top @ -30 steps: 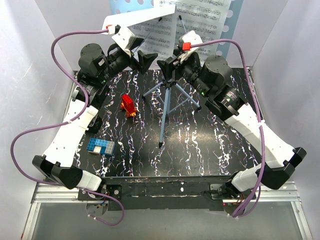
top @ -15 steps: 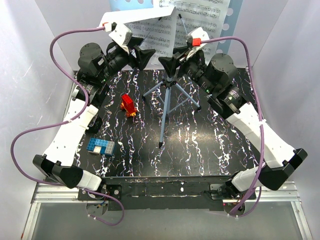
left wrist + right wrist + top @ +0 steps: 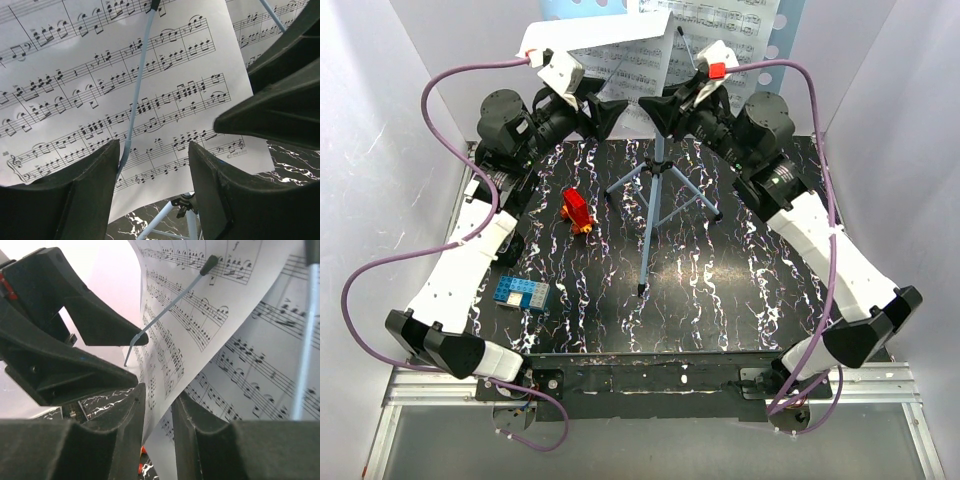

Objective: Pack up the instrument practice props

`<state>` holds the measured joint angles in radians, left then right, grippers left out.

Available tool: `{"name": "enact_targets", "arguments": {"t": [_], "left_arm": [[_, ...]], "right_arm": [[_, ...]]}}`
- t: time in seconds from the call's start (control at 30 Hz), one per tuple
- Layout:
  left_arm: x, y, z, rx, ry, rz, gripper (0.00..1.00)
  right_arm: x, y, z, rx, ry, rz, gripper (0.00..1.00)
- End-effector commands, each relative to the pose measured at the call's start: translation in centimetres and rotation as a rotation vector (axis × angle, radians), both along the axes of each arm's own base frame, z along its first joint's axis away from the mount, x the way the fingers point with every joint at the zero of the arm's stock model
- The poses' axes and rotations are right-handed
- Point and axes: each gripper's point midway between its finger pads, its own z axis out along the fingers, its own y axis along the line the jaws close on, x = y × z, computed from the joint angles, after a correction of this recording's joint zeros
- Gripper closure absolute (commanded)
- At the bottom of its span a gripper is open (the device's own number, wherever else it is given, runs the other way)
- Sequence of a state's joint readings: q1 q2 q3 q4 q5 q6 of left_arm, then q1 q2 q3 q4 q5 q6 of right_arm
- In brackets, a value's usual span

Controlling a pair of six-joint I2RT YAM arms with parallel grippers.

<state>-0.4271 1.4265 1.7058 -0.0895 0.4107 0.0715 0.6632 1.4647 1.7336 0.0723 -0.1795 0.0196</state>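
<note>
White walls stand around a black table with white squiggly lines on it. At the back of the table, in the middle, stands the light-blue music stand on its three spread legs. Its plate with holes is up at the top. White sheet-music pages rest on the plate, and one front page curls forward. A thin blue clip arm lies across that page. Both arms reach up to the pages and nearly meet. The left gripper has its two fingers wide apart, with the end of the thin clip arm between them, right in front of the page. The right gripper has its fingers close together with a small gap. The right edge of the curled page hangs in that gap, but I cannot tell if the fingers squeeze it. A small red toy and a blue block sit on the left side of the table, well apart from the stand.
</note>
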Motion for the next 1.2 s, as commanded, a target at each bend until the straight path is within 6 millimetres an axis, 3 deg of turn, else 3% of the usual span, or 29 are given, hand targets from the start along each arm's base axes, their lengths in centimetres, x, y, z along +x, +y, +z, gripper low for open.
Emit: {"name": "enact_targets", "arguments": {"t": [0.0,0.17,0.23,0.47,0.63,0.77,0.87,1.17], "left_arm": [[-1.9,-0.1,-0.1,0.013,0.012,-0.049,0.45],[-1.2,-0.1,0.6,0.009,-0.01,-0.035,0.48],[-0.7,-0.2,0.9,0.002,-0.021,-0.026,0.49],[0.2,-1.1,3.4,-0.023,-0.08,-0.052,0.53],[0.6,-1.3,4.0,-0.028,-0.094,-0.048,0.76],[0.3,-0.9,4.6,-0.036,-0.11,-0.039,0.84],[0.0,-0.3,5.0,-0.044,-0.12,-0.013,1.0],[-0.1,0.5,3.1,-0.035,-0.089,0.027,1.0]], "right_arm": [[1.1,-0.5,3.6,0.083,-0.084,-0.076,0.68],[1.8,-0.6,3.8,0.072,-0.103,-0.128,0.82],[1.7,-0.7,4.0,0.077,-0.107,-0.136,0.99],[1.4,-0.8,4.1,0.079,-0.11,-0.139,0.99],[0.9,-0.5,4.1,0.079,-0.117,-0.12,0.99],[0.3,-0.3,4.9,0.069,-0.173,-0.097,0.99],[-0.4,-0.6,6.6,0.067,-0.249,-0.085,0.99],[-4.1,-3.3,12.9,0.089,-0.428,-0.099,0.99]]}}
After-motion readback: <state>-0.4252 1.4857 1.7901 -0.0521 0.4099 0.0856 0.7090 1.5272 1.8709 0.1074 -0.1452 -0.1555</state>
